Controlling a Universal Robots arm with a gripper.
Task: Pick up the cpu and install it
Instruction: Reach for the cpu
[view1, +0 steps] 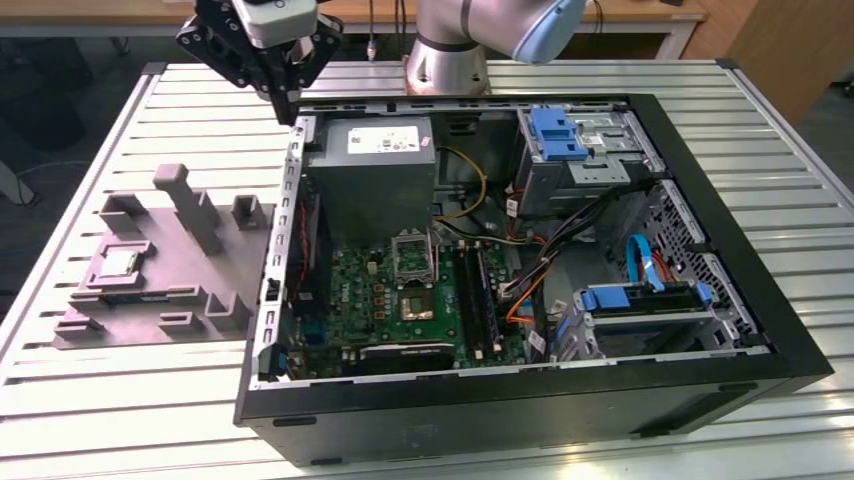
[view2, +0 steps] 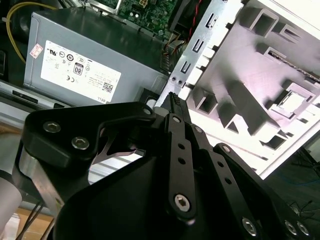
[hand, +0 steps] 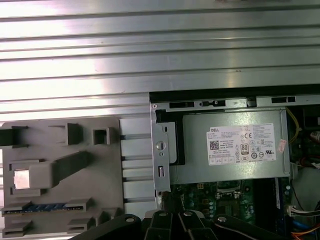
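gripper (view1: 284, 108) is seen clenched on nothing, hung over the far corner of the open computer case (view1: 534, 412), well apart from the cpu (view1: 118, 262). the cpu is seated in a recess of the grey moulded tray (view1: 180, 300), which is laid on the slatted table (view1: 134, 400) by its edge at the exterior view's left, just beside the case. a power supply (view1: 380, 165) is mounted under the gripper's corner.

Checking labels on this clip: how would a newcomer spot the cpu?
At the exterior view's left of the open computer case lies a grey moulded tray. The cpu sits in a square recess there: the only flat silvery square among grey raised blocks.
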